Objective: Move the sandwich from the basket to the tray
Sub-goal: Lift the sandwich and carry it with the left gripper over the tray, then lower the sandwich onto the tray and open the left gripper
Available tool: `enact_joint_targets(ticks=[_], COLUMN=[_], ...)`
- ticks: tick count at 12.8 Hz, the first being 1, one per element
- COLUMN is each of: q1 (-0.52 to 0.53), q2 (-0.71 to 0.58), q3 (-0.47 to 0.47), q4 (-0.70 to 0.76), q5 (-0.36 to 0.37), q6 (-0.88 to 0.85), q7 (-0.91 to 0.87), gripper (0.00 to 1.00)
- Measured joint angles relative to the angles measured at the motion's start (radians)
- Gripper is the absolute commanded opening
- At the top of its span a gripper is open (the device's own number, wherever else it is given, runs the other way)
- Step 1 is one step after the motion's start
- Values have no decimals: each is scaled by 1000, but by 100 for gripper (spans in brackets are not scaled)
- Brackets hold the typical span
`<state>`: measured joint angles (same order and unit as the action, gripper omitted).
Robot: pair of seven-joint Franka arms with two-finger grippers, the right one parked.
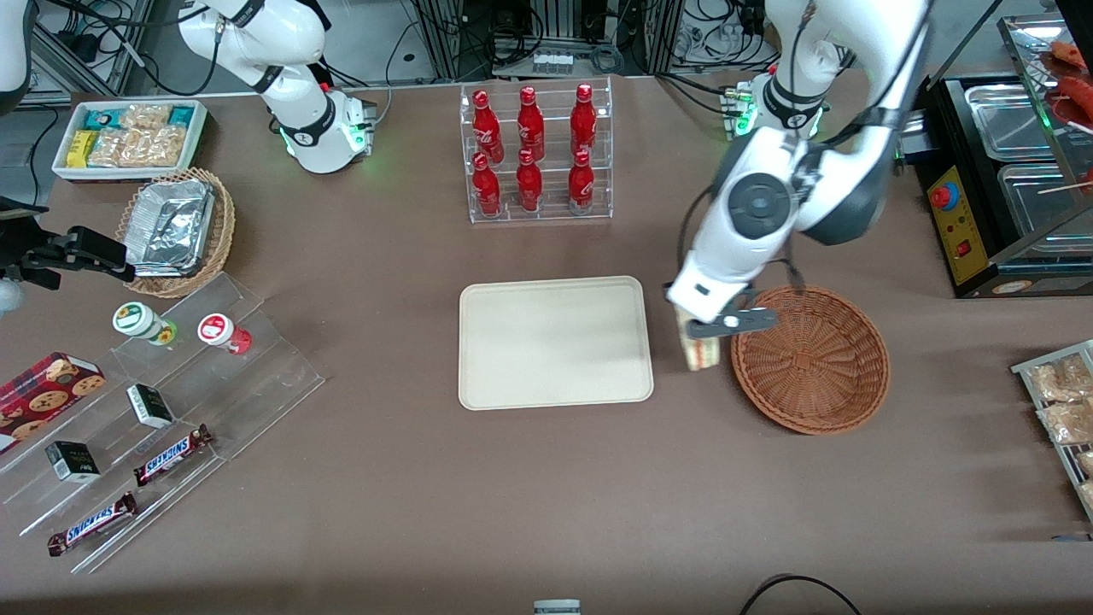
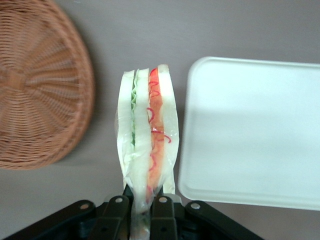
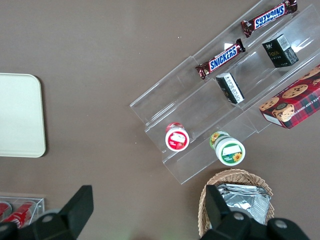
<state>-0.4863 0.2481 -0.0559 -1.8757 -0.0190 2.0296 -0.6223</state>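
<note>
Claw (image 2: 142,210): clenched on the sandwich (image 2: 147,150), pinching one corner of the wedge; hangs over bare surface (image 1: 546,495) between basket and tray.
Sandwich: wrapped in clear film, out of the basket, held on edge, filling side facing the wrist camera; not over the tray yet.
Basket (image 1: 811,359): reddish-brown wicker, looks empty, just beside the claw, toward the working arm's end.
Tray (image 1: 555,342): cream, nothing on it, near rim just beside the sandwich.
Step in hand: carry to tray, well along by my read.
How to do it well: move sideways until the whole wedge clears the raised rim, lower toward the tray middle, release low so it lies flat, not tipping off the edge.
Nearby: rack of red cola bottles (image 1: 534,149) farther from the front camera than the tray, well apart.
In the way: nothing on the short path; only the tray rim to clear.
</note>
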Motion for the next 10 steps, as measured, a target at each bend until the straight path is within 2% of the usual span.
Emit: enact_joint_targets(ticks=[5, 10], q1=[-144, -227], q2=[218, 373], q3=[-1, -2], q4=[262, 428], q5=[-18, -25], q6=[-67, -70], q7=[-50, -156], gripper=[0, 0])
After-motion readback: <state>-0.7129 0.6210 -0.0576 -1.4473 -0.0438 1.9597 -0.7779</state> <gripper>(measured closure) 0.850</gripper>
